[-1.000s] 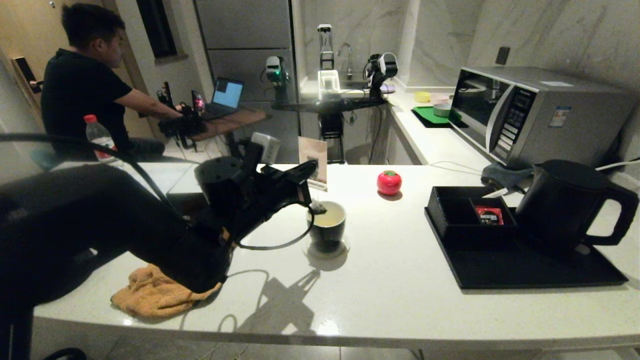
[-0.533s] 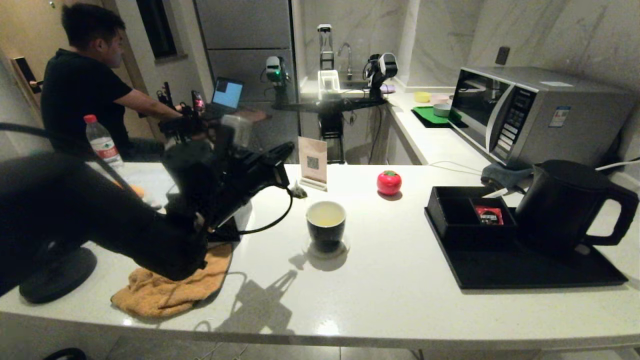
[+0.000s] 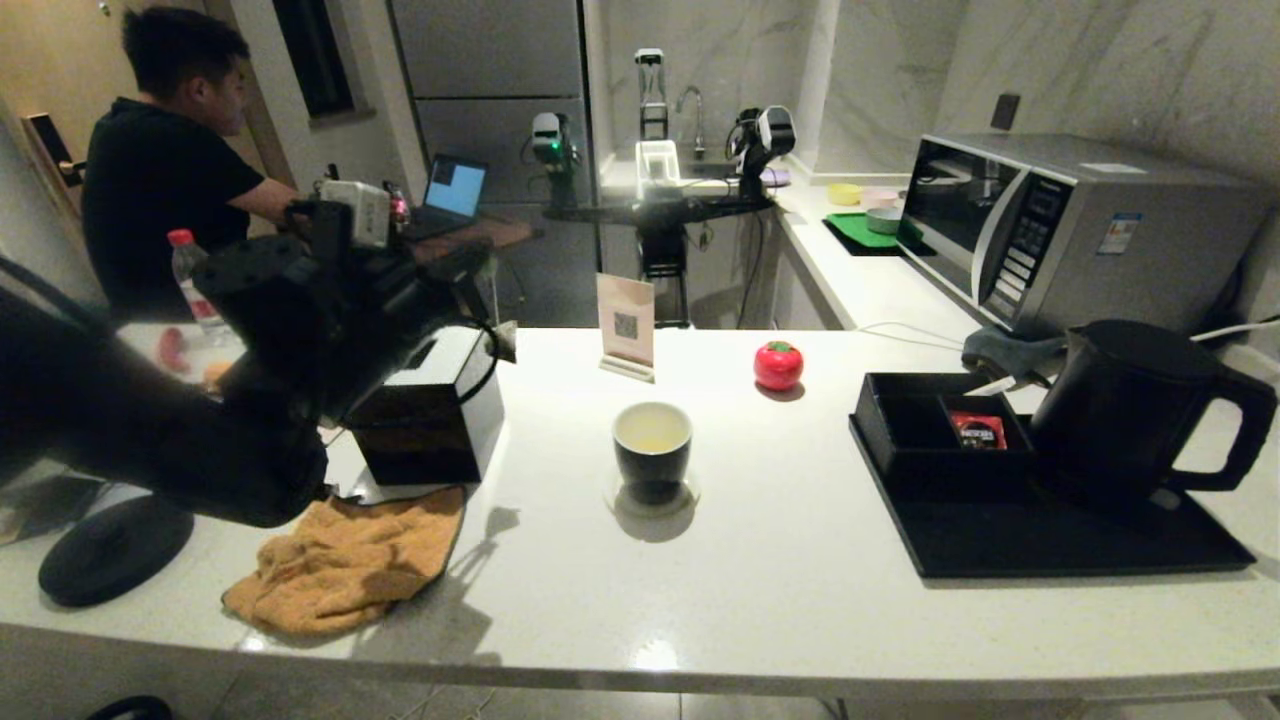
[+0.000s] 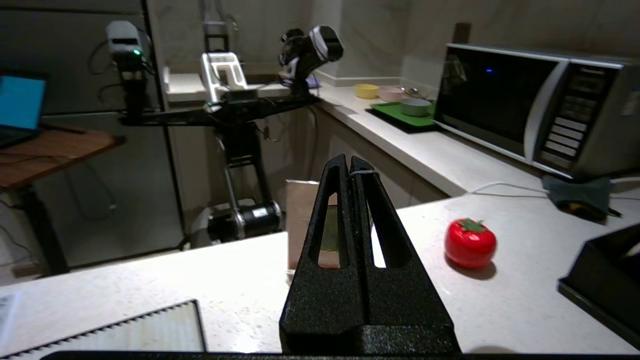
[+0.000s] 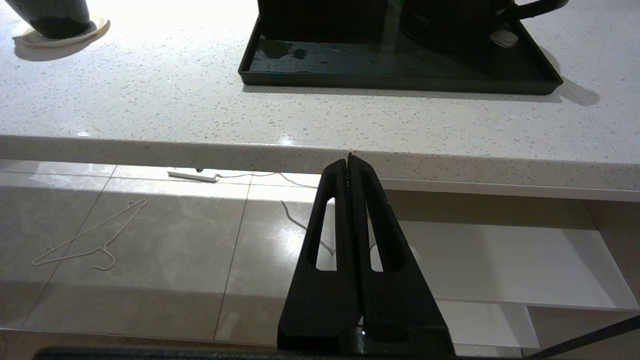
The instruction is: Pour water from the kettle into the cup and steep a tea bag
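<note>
The cup (image 3: 652, 447), black outside and white inside, stands on a coaster mid-counter and holds pale yellow liquid. My left gripper (image 3: 478, 262) is raised to its left, over a black box (image 3: 425, 420), and is shut on a thin white string (image 4: 364, 172). The small grey-green tea bag (image 3: 506, 341) hangs below it, clear of the cup. In the left wrist view the left gripper (image 4: 350, 159) has its fingers pressed together. The kettle (image 3: 1130, 400) sits upright on a black tray (image 3: 1050, 540) at the right. My right gripper (image 5: 349, 157) is shut and empty, below the counter's front edge.
An orange cloth (image 3: 340, 560) and a black disc (image 3: 110, 550) lie at the front left. A red tomato-shaped object (image 3: 778, 365) and a card sign (image 3: 626, 325) stand behind the cup. A compartment box with a red sachet (image 3: 978, 430) sits on the tray. A microwave (image 3: 1060, 230) is far right.
My left gripper lifted the tea bag out of the cup and carried it up and to the left, ending over the black box. The cup and kettle stayed put.
</note>
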